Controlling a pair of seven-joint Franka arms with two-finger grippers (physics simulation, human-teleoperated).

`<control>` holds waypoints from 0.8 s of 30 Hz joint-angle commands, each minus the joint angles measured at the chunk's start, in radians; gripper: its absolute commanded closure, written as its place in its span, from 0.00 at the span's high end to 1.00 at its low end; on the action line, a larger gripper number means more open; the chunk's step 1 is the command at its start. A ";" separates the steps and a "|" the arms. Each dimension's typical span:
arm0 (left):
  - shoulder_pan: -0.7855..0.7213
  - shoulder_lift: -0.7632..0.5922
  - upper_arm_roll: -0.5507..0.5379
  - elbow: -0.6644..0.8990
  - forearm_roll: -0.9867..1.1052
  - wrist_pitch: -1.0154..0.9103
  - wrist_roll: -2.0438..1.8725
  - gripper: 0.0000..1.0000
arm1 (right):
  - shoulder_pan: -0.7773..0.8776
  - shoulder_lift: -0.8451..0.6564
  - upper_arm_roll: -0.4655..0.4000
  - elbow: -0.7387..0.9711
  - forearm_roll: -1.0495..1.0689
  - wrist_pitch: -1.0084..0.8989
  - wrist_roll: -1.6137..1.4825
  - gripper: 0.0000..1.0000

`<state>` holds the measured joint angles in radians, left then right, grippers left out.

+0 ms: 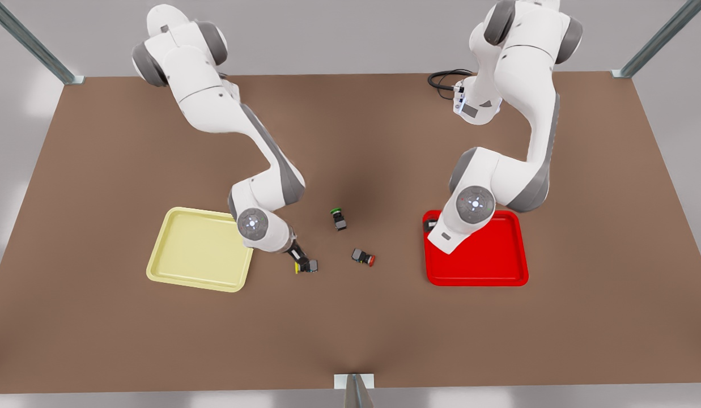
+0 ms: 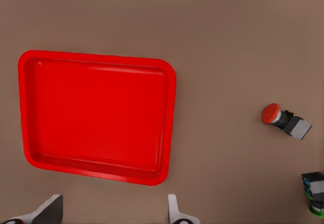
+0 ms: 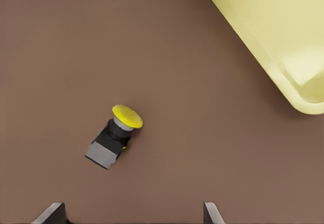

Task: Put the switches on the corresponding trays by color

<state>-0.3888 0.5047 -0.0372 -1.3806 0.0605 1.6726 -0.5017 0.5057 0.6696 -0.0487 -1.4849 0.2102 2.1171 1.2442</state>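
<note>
- Front view: the right gripper is held wide open over the yellow switch, beside the yellow tray.
- The left gripper is held open over the red tray.

Three push-button switches lie on the brown table: the yellow-capped switch, the red-capped switch and the green-capped switch. Two trays: the pale yellow tray and the red tray. Two robot arms.
</note>
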 commanded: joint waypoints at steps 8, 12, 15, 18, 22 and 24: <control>-0.021 0.015 -0.105 0.005 -0.008 0.121 0.195 0.99 | 0.028 0.091 -0.034 -0.038 0.011 0.245 0.044 1.00; -0.021 0.035 -0.107 0.005 -0.080 0.203 0.663 0.99 | 0.053 0.097 -0.033 -0.038 0.011 0.238 0.193 1.00; -0.016 0.110 -0.110 0.044 -0.091 0.248 0.973 0.99 | 0.059 0.110 -0.034 -0.040 0.006 0.241 0.202 1.00; -0.058 0.178 -0.109 0.091 -0.088 0.314 1.049 0.99 | 0.057 0.142 -0.033 -0.026 0.011 0.244 0.239 1.00; -0.104 0.222 -0.102 0.115 -0.090 0.337 1.026 1.00 | 0.057 0.160 -0.033 -0.012 0.015 0.245 0.256 1.00; -0.124 0.242 -0.098 0.121 -0.090 0.346 1.023 1.00 | 0.057 0.165 -0.028 -0.011 0.014 0.245 0.297 1.00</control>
<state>-0.5176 0.7615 -0.1350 -1.2484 -0.0273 2.0233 0.5216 0.5636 0.8345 -0.0755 -1.4957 0.2252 2.3623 1.5428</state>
